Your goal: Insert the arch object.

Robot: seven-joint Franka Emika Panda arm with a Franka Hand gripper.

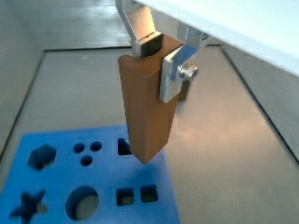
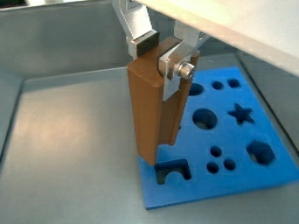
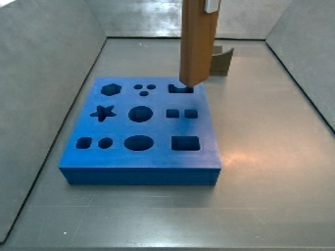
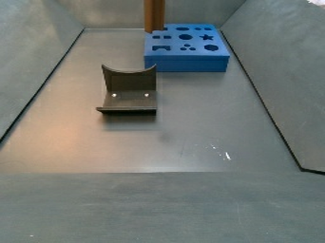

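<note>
In a side view, a narrow strip of bare grey floor point(image 3: 39, 167) is being left open at the far left, between the sloping tray wall and the left edge of the blue board point(image 3: 144, 162). The board is lying flat, its top pierced by cut-outs: a star, round holes, a hexagon and squares. Its near edge is standing clear of the near floor, which is also bare.

Toward the right of the board, the arch object point(image 3: 197, 44) is being held upright above the far right corner. Its lower end is being kept right at a notched cut-out point(image 3: 181, 88) at the board's far edge; whether it is touching the board or just above it cannot be told. In a wrist view, the lower end of the bar point(image 2: 152, 105) is seen directly at this notched opening point(image 2: 173, 170), near the board's corner.

The gripper point(image 1: 163, 54) is being closed on the arch object's upper end, with a silver finger point(image 1: 179, 72) pressed flat against one side.

Right of the bar, the dark fixture point(image 3: 222, 61) is standing on the floor behind it, apart from the board. Further right, open floor is running to the right wall.

In a side view, the fixture point(image 4: 127, 92) is seen in mid-floor, with much empty floor around it.
</note>
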